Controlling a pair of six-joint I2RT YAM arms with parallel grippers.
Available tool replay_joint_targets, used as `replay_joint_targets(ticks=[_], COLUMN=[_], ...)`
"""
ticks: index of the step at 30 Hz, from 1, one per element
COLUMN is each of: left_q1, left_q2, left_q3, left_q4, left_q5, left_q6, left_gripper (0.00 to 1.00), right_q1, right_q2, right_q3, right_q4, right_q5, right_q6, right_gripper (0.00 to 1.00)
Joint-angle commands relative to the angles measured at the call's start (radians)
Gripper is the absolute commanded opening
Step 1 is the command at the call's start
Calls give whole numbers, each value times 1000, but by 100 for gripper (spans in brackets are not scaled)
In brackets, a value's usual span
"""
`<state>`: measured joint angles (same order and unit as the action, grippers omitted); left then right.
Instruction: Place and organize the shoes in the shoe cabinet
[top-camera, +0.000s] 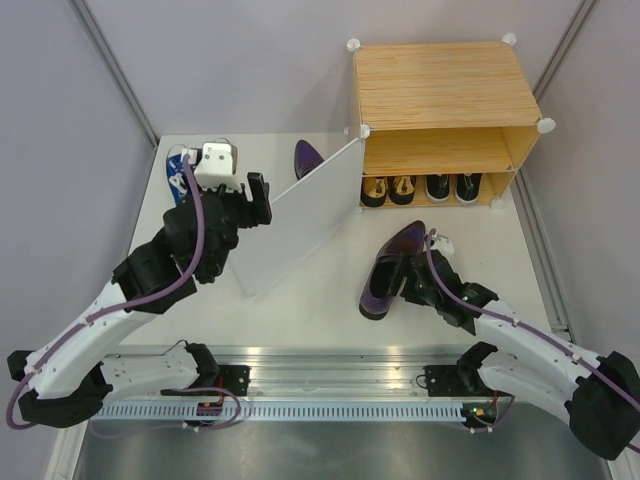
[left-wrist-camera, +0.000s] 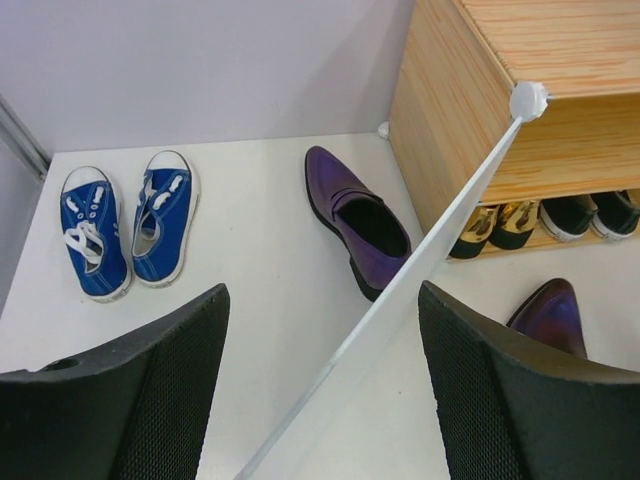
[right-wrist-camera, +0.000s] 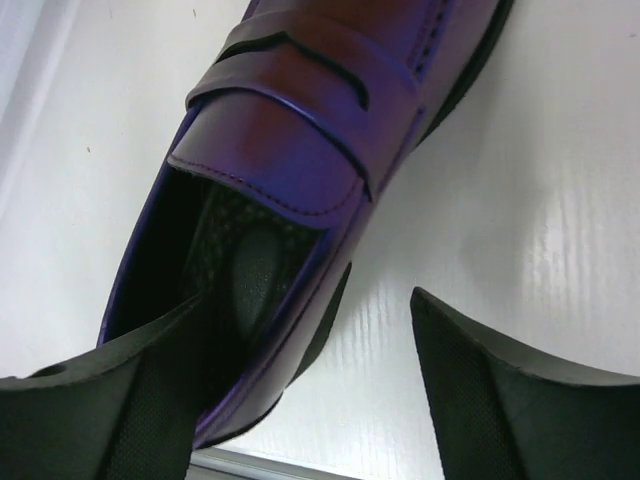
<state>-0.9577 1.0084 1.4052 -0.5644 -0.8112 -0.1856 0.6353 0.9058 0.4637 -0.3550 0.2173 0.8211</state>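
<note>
1. The left gripper (left-wrist-camera: 322, 300) is hovering over the left part of the table (top-camera: 320, 290) with its fingers spread wide and holding nothing. The thin edge of the white door (left-wrist-camera: 400, 300) is running between them, touching neither.
2. The door is standing swung open from the shoe cabinet (top-camera: 440, 85), which is sitting at the far right.
3. The right gripper (right-wrist-camera: 305, 305) is standing wide open too, gripping nothing. It is straddling one side of a purple dress shoe (right-wrist-camera: 300, 130) near the heel, with one finger over the shoe's opening and the other outside it, a gap showing.
4. That shoe is lying on the table just in front of the cabinet, to the right of the door.
5. The second purple shoe (left-wrist-camera: 355, 220) is lying beyond the door, just left of the cabinet.
6. The blue sneakers (left-wrist-camera: 125, 225) are sitting side by side at the far left.
7. The gold shoes (top-camera: 388, 188) and black shoes (top-camera: 453, 186) are sitting on the cabinet's lower level, gold to the left.
</note>
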Motion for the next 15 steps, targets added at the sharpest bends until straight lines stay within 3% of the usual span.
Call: replay_joint_targets(ticks=[1, 4, 7, 10, 12, 15], left_q1=[2, 2, 1, 2, 2, 0], left_q2=[2, 1, -28, -80, -83, -77], left_q3=[-48, -71, -123, -202, -222, -229], left_q4=[78, 77, 99, 174, 181, 178], left_q5=[-2, -11, -45, -43, -43, -33], left_q6=[98, 130, 136, 164, 169, 163], left_gripper=[80, 80, 80, 80, 80, 81], right_q1=[18, 21, 20, 18, 20, 20], right_q2=[53, 64, 56, 102, 148, 218], right_q3=[4, 35, 81, 164, 208, 242], right_q4=[119, 113, 87, -2, -25, -38], right_q5=[-24, -26, -18, 7, -16, -30], right_q6=[38, -8, -101, -221, -287, -307], right_gripper=[79, 41, 18, 2, 2, 11])
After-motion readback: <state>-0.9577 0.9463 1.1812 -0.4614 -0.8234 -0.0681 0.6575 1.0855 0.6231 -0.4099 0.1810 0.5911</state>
